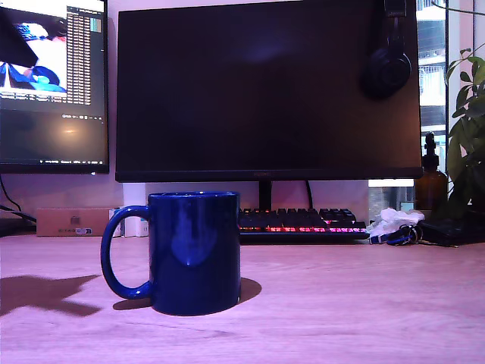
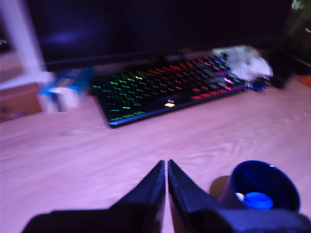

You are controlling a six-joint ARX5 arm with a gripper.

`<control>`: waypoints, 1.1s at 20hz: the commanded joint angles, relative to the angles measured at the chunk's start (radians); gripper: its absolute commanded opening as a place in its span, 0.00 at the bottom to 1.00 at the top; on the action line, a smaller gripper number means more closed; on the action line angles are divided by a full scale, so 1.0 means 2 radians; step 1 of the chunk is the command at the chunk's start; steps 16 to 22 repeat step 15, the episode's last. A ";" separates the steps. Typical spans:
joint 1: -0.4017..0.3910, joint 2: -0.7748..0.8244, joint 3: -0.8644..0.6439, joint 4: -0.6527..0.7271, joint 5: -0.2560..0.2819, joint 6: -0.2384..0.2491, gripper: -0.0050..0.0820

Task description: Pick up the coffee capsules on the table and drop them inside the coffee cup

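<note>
Wooden desk (image 2: 97,150) — end effector (image 2: 166,167) pressed together, empty; coffee cup (image 2: 265,187) just beside it — blue capsule (image 2: 257,200) inside.

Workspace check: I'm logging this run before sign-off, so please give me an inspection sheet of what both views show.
Surface: wooden desk, bare around the mug; a shadow at the exterior view's left.
Job's things: dark blue coffee cup upright, handle toward the exterior view's left; the wrist view shows a blue capsule and something white inside it. No capsules seen on the desk.
Clutter: crumpled white wrapper, keys, cardboard box, brown bottle.
Gripper: gripper above the desk beside the cup, jaws together, nothing held.
Cables: cable under the left monitor.
Surroundings: lit keyboard, dark monitor, second monitor, headphones, plant.
</note>
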 commanded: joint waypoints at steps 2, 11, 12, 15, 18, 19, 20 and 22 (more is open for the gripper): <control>0.001 -0.044 -0.017 -0.019 -0.021 -0.007 0.04; 0.001 -0.154 -0.035 -0.078 -0.044 -0.016 0.04; 0.001 -0.159 -0.035 -0.077 -0.044 -0.016 0.04; 0.001 -0.162 -0.034 -0.077 -0.044 -0.016 0.04; 0.001 -0.162 -0.034 -0.077 -0.044 -0.016 0.04; 0.001 -0.162 -0.034 -0.077 -0.044 -0.016 0.04; 0.001 -0.162 -0.034 -0.077 -0.044 -0.016 0.04; 0.001 -0.162 -0.034 -0.077 -0.044 -0.016 0.04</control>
